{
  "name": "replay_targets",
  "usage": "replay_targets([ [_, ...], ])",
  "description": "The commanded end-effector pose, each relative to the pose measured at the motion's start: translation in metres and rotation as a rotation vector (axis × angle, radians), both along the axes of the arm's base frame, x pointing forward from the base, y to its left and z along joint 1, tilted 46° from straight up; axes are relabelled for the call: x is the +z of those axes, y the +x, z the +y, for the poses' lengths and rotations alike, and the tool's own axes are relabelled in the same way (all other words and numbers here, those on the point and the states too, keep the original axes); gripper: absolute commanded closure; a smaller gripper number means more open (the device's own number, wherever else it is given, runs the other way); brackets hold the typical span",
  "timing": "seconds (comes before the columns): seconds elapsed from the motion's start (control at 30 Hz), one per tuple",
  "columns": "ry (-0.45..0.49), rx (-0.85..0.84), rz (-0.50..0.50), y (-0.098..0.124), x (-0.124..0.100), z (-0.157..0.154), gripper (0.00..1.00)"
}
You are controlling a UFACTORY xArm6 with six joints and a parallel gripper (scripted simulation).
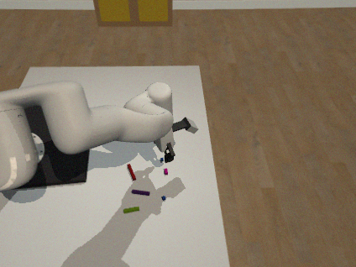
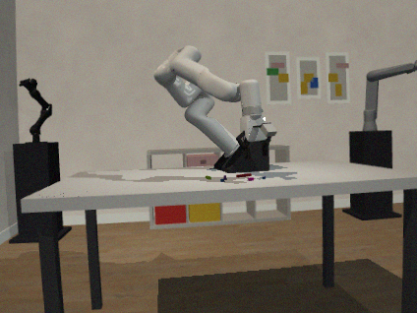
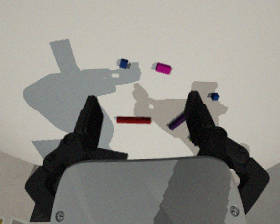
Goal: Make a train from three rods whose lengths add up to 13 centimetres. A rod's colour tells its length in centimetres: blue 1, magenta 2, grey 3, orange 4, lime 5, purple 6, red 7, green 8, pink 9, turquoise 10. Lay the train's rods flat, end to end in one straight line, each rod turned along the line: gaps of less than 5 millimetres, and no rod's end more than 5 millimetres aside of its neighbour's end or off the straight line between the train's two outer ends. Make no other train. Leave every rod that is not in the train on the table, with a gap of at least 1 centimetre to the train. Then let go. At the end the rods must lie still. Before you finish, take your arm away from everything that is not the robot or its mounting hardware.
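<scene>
We observed the hand (image 1: 169,154) fully spread, with nothing between its fingers. It hung low over the white table (image 1: 105,86), near the table's right edge in the top view, pointing downward from the pale arm (image 1: 109,122).

The rods lay scattered on the table in front of the hand, none touching another:

1. The red rod (image 1: 132,171) lay flat to the left of the hand in the top view, angled slightly off the table's long edge. In the wrist view the red rod (image 3: 133,120) sat between the two fingers, but farther off on the table and not inside the grip.
2. The magenta rod (image 1: 165,171) lay just below the hand in the top view; in the wrist view it appeared as the magenta rod (image 3: 163,67) beyond the red one.
3. One blue rod (image 1: 161,159) lay just beside the hand; a second blue rod (image 1: 164,198) lay farther down, well apart from the first.
4. The purple rod (image 1: 140,192) lay flat below the red rod, near it but apart. In the wrist view it was partly hidden behind the right-hand finger.
5. The lime rod (image 1: 131,210) lay farthest from the hand, below the purple rod.

We found no rods joined end to end. The arm's shadow covered the purple rod and part of the table around it.
</scene>
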State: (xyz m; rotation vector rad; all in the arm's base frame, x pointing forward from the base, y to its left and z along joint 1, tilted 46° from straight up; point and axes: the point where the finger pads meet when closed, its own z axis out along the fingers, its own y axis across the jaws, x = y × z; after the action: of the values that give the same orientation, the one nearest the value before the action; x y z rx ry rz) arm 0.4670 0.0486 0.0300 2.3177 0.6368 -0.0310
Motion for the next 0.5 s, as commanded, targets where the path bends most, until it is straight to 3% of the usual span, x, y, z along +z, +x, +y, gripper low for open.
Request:
replay_targets([
  [0.0, -0.052, 0.112, 0.111, -0.015, -0.017, 0.005, 0.0],
  [0.2, -0.11, 0.23, 0.23, -0.032, -0.034, 0.008, 0.0],
  [0.47, -0.118, 0.245, 0.246, -0.034, -0.036, 0.008, 0.0],
])
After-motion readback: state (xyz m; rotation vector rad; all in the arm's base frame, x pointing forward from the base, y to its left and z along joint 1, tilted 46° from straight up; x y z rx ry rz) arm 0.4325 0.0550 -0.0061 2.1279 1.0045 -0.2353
